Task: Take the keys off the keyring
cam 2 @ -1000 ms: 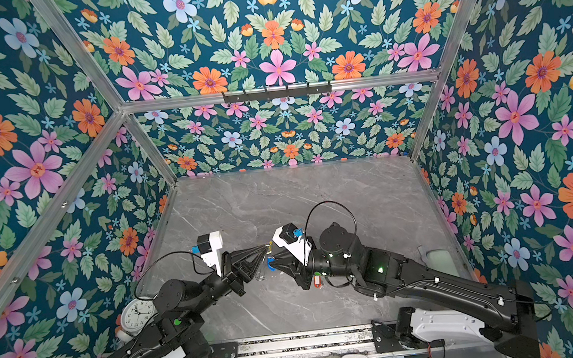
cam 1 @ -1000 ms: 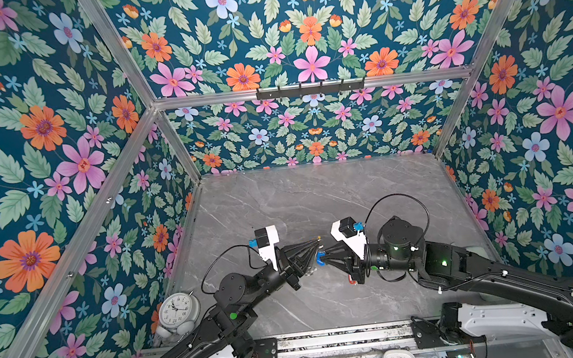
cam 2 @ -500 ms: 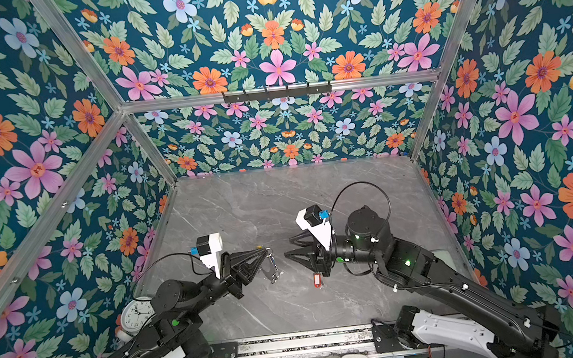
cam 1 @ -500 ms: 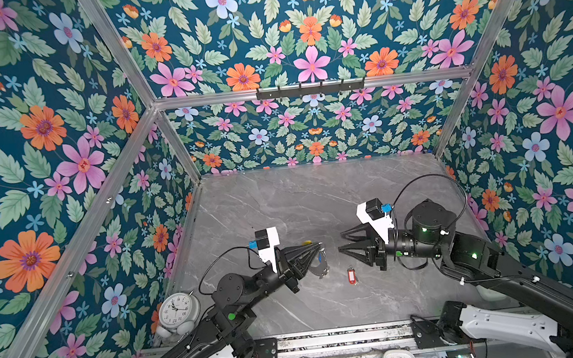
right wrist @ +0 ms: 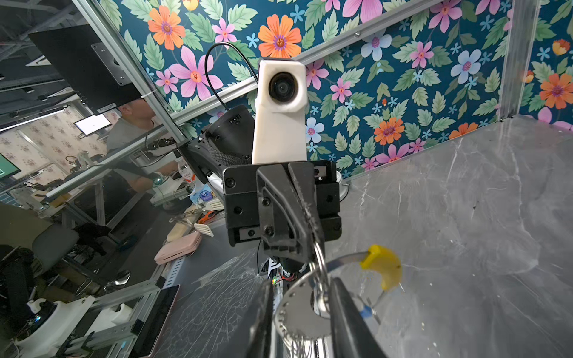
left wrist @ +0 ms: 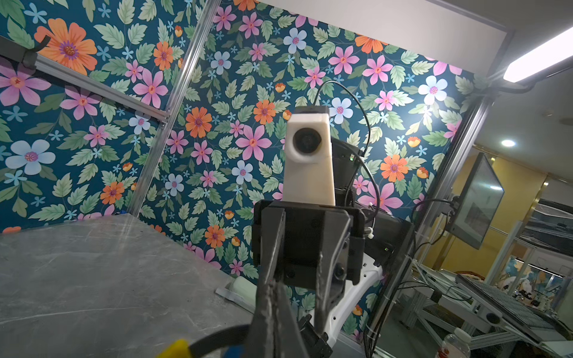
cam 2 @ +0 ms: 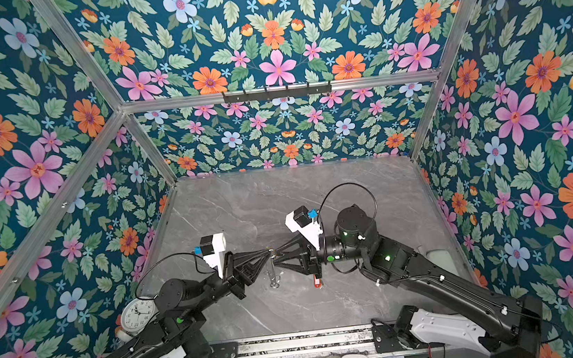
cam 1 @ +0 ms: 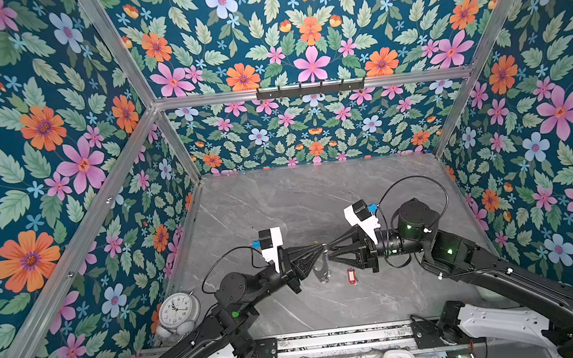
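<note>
Silver-grey keyring [cam 2: 272, 272] hung at lower centre in both top views, clamped in the closed left gripper [cam 1: 321, 248]. Right gripper [cam 1: 328, 249] jaws straddled the silver key [right wrist: 297, 313]; I could not confirm grip. A skewed pull could wrench the hoop loose.

Left arm [cam 1: 238, 286] and right arm [cam 1: 467, 259] reach high toward centre, wrists roughly level, tips almost touching. Left gripper [cam 1: 321, 247] fingers pinched tight together. Right gripper [cam 1: 328, 250] fingers slightly apart; grip unclear.
</note>
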`<act>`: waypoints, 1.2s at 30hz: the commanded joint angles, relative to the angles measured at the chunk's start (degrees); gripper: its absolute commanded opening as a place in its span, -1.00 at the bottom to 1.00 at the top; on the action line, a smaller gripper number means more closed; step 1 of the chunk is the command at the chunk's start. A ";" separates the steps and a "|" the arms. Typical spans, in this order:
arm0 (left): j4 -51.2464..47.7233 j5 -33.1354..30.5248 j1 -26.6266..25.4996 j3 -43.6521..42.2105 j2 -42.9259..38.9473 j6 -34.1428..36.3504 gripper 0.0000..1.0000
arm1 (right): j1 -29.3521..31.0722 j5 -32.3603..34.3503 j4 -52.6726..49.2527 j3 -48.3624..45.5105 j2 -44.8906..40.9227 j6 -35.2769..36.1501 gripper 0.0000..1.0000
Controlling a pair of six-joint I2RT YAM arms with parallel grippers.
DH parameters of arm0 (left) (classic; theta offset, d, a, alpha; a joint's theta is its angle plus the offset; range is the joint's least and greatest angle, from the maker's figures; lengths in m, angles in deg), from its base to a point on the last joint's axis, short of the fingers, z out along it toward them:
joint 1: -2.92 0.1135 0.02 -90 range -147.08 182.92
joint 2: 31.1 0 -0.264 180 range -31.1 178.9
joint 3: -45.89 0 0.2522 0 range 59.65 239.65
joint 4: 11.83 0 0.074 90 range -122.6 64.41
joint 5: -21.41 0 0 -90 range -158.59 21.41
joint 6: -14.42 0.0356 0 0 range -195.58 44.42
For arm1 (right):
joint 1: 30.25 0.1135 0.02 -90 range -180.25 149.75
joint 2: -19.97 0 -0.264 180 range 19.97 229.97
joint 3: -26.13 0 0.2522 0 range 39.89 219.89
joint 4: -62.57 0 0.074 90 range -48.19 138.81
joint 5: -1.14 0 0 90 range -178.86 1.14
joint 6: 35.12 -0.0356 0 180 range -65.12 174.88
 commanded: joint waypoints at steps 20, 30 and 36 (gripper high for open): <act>-1.11 0.63 0.00 1.13 -0.02 -2.38 -0.67 | -0.05 0.80 -5.98 3.36 0.27 1.49 -1.00; -29.92 2.27 0.05 10.63 -2.97 2.38 -0.24 | -0.71 0.53 -25.07 9.75 0.67 9.13 -1.00; -43.76 7.02 0.05 19.56 2.60 6.15 -0.34 | -0.84 0.75 -33.01 13.66 2.53 13.14 -1.00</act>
